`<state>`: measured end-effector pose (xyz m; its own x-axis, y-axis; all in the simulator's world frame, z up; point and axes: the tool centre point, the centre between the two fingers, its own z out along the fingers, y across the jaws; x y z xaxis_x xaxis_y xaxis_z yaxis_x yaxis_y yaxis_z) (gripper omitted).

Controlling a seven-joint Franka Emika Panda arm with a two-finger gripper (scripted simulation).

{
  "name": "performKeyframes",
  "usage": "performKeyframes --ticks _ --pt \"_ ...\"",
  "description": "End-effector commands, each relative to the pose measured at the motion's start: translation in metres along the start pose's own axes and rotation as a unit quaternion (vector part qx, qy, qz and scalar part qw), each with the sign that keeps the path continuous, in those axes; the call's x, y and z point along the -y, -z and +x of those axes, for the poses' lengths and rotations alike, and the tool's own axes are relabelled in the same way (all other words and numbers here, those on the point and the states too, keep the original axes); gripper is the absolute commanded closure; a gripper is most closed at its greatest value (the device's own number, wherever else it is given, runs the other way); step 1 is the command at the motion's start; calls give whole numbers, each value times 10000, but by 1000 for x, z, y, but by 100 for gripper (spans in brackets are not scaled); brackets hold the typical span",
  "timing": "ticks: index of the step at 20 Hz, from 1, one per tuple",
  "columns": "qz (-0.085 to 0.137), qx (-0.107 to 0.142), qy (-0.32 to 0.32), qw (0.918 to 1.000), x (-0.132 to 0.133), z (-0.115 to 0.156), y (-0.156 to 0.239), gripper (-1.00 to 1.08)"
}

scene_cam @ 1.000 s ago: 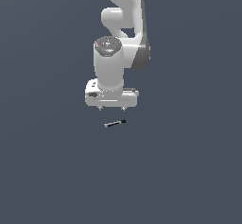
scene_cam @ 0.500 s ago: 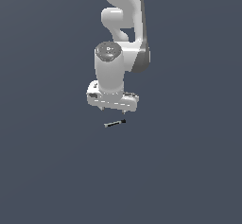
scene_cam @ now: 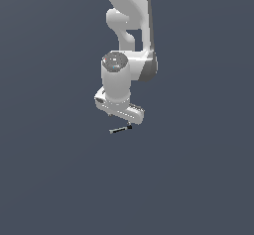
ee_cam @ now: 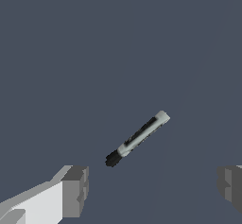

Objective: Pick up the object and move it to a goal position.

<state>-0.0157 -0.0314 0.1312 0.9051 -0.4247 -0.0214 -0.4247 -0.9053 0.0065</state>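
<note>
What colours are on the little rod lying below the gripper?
Light grey with a black tip at one end; clearest in the wrist view.

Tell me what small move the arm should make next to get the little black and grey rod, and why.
Probably keep lowering, shifting slightly to centre on the rod. The wrist view shows the thin black rod with its pale grey sleeve lying free on the dark floor, beyond the open gripper, whose two grey fingers stand wide apart. In the exterior view the gripper sits just above it.
</note>
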Motion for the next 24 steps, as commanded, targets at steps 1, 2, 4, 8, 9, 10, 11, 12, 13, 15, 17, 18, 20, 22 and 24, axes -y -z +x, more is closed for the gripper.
performKeyframes --ticks 1,2,4,8,9,10,11,12,13,15,17,18,20,22,24 --pt "14 -1 -367 9993 0 -1 -6 -92" --pt "19 -2 -510 9987 1 -1 -9 -92" --pt "28 -3 -797 9968 1 -2 -14 -92" --pt "43 -7 -1370 9906 1 -4 -24 -92" --pt "46 -9 -1513 9885 1 -4 -27 -92" --pt "49 -10 -1655 9862 1 -4 -29 -92" --pt "51 -12 -1798 9837 1 -5 -32 -92" --pt "54 -14 -1940 9810 1 -5 -34 -92" --pt "56 -16 -2081 9781 1 -5 -36 -92" --pt "60 -21 -2364 9716 0 -6 -41 -92" --pt "63 -28 -2644 9644 0 -7 -46 -92" --pt "65 -31 -2783 9605 0 -7 -48 -92" --pt "67 -39 -3052 9523 -1 -8 -53 -92" --pt "69 -46 -3290 9443 -1 -9 -57 -92" --pt "70 -54 -3499 9368 -2 -9 -60 -92"
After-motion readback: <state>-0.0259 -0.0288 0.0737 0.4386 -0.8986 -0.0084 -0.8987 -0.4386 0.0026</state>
